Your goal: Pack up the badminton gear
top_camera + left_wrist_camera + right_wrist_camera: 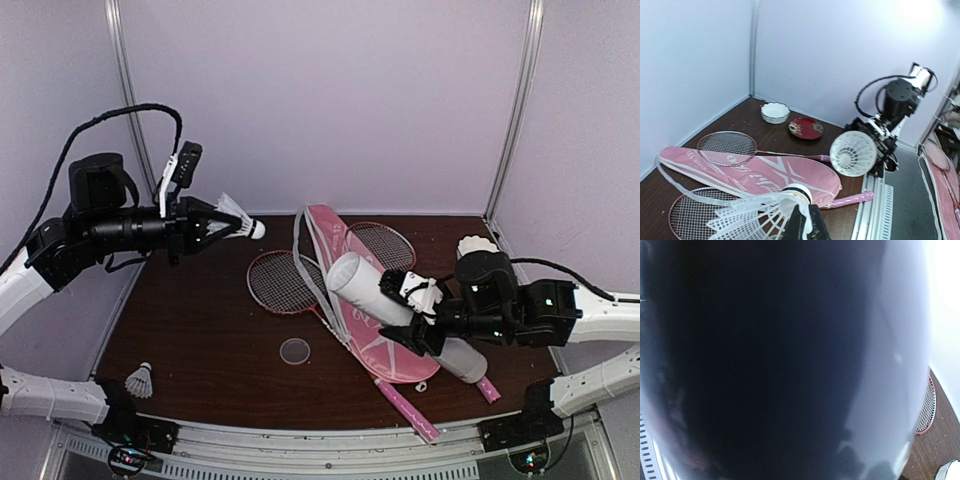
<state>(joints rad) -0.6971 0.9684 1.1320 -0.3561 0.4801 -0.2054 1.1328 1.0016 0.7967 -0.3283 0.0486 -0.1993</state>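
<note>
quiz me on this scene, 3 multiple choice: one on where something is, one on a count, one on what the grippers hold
1. Where on the table does the loose shuttlecock lie? A) far-right corner B) near-left corner, by the left arm's base C) against the back wall
2. How many racquets show? A) one B) two C) three
3. What do the left gripper and right gripper hold? A) nothing B) racquet handles C) a second shuttlecock and the white tube
Answers: 1 B, the top view shows it near-left; 2 B, one red-framed head lies on each side of the pink cover; 3 C, the left is shut on the shuttlecock in the air, the right on the tube.
</note>
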